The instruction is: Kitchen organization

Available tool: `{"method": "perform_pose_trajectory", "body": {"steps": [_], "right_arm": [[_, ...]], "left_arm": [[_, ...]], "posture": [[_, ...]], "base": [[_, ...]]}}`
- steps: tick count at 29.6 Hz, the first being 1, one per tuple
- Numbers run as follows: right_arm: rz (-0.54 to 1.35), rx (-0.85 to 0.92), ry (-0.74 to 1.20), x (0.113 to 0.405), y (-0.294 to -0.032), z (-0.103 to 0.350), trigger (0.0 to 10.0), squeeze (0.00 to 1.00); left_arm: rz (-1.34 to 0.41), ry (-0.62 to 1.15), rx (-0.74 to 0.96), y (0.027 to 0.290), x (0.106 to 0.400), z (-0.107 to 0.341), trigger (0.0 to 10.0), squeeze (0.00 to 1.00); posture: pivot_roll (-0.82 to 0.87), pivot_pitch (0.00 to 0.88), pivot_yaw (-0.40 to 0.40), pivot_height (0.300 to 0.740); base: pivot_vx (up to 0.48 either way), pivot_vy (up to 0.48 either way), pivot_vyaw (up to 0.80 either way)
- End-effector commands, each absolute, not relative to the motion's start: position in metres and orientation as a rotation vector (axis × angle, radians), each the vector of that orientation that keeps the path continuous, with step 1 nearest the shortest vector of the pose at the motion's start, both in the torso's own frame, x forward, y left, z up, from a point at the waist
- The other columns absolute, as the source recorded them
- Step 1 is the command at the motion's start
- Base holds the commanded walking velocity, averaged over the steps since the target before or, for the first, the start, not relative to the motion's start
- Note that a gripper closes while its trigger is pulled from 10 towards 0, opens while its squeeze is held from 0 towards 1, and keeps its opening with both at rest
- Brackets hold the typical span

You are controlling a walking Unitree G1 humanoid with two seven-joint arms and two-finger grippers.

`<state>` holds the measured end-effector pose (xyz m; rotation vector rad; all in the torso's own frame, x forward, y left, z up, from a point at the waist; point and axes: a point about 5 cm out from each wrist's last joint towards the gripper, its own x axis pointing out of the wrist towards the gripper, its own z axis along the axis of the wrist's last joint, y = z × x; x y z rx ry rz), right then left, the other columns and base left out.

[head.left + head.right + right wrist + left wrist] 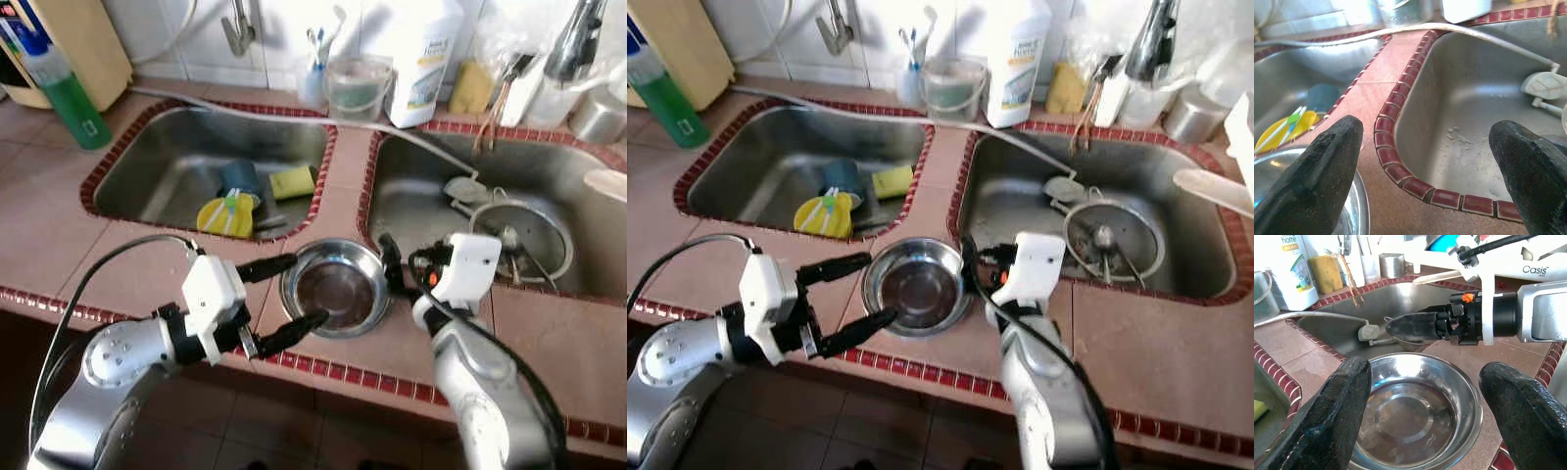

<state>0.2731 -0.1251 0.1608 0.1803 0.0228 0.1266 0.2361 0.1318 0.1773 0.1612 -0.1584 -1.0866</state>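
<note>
Bowl (333, 287) of steel sits empty on the tiled strip between the two sinks, with the left gripper (284, 301) spread open at its 9 o'clock rim and the right gripper (1425, 161), also open, at 3 o'clock, probably so one can take the rim.

We see a daylit scene, brightest at twelve o'clock in both eye views, where the white tiles (294, 39) and the white bottle (423, 54) nearly wash out. The steel bowl (336, 287) carries soft highlights around its rim and a dark centre. At six o'clock the floor (294, 421) falls into deep shade. Both eye views are slightly soft, with lines bowing toward the edges. In the wrist views the black fingers (1327, 421) loom large and blurred, and the right wrist view glares white along its far edge.
</note>
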Motion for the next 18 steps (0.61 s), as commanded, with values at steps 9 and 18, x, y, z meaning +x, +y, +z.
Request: {"method": "perform_pose_trajectory", "body": {"steps": [9, 18], "right_arm": [[0.246, 0.125, 0.105, 0.276, -0.133, 0.161, 10.0, 0.0], [0.293, 0.165, 0.146, 0.279, -0.139, 0.17, 10.0, 0.0]], "left_arm": [[-1.095, -0.166, 0.149, 0.126, 0.231, 0.18, 10.0, 0.0], [-1.094, -0.171, 0.139, 0.121, 0.23, 0.18, 10.0, 0.0]], "posture": [[-0.16, 0.203, 0.064, 0.74], [-0.17, 0.207, 0.058, 0.74]], "base": [[0.0, 0.0, 0.0], [0.0, 0.0, 0.0]]}}
